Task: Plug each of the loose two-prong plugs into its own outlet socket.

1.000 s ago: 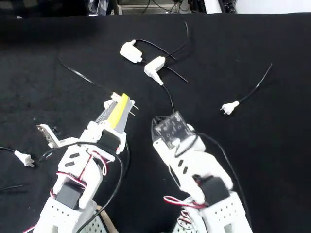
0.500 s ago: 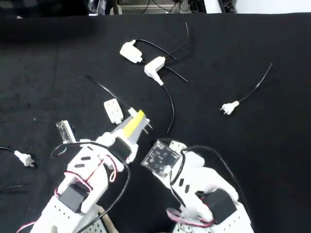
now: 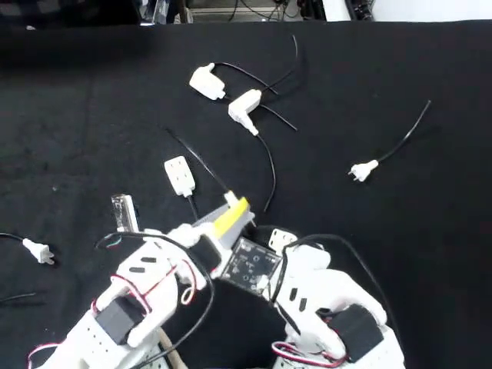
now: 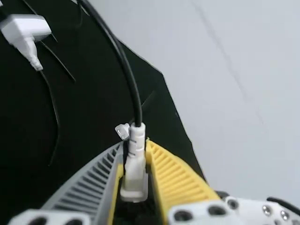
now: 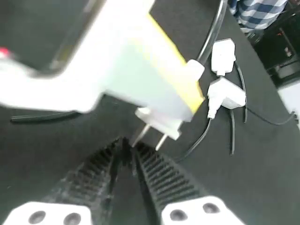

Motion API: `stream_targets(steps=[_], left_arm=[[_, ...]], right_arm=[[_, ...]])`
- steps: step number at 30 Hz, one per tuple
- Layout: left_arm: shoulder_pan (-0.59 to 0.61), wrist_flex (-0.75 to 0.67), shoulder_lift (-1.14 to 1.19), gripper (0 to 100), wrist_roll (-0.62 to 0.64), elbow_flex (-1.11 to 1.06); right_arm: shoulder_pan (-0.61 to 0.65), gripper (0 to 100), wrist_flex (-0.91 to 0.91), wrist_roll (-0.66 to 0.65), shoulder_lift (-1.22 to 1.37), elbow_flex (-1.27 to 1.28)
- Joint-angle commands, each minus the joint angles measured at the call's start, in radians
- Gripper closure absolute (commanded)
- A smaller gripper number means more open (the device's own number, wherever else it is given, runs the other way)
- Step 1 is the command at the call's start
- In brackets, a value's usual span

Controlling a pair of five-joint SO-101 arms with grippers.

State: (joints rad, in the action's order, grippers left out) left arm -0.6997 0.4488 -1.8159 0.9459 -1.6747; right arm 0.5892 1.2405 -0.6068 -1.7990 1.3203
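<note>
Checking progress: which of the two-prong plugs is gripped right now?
The plug held in the left gripper; the left-edge plug and the right-side plug lie loose.

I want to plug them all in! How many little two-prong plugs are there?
3. A held plug in the left gripper; a left plug by the table's left edge; a right plug out on the right. More may be hidden.

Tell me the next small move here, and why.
Probably turn the left gripper toward the loose outlet socket: it is shut on a two-prong plug whose prongs point at the right gripper, not into a socket.
</note>
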Motion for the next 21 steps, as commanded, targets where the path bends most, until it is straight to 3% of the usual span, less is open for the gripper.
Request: stream_targets(steps=[1, 7, 12, 21], left_arm=[[-0.073, 0.126, 0.0, 97, 0.002, 0.079], [-0.117, 0.258, 0.0, 97, 0.008, 0.186], [-0.108, 0.273, 0.0, 97, 0.127, 0.189], [-0.111, 0.285, 0.0, 97, 0.135, 0.18]], right_arm=[[0.011, 98.6, -0.009, -0.006, -0.151, -0.073], [0.006, 98.6, -0.14, 0.003, -0.148, 0.007], [0.003, 98.6, -0.198, 0.005, -0.143, 0.039], [-0.106, 98.6, -0.252, -0.003, -0.116, 0.05]])
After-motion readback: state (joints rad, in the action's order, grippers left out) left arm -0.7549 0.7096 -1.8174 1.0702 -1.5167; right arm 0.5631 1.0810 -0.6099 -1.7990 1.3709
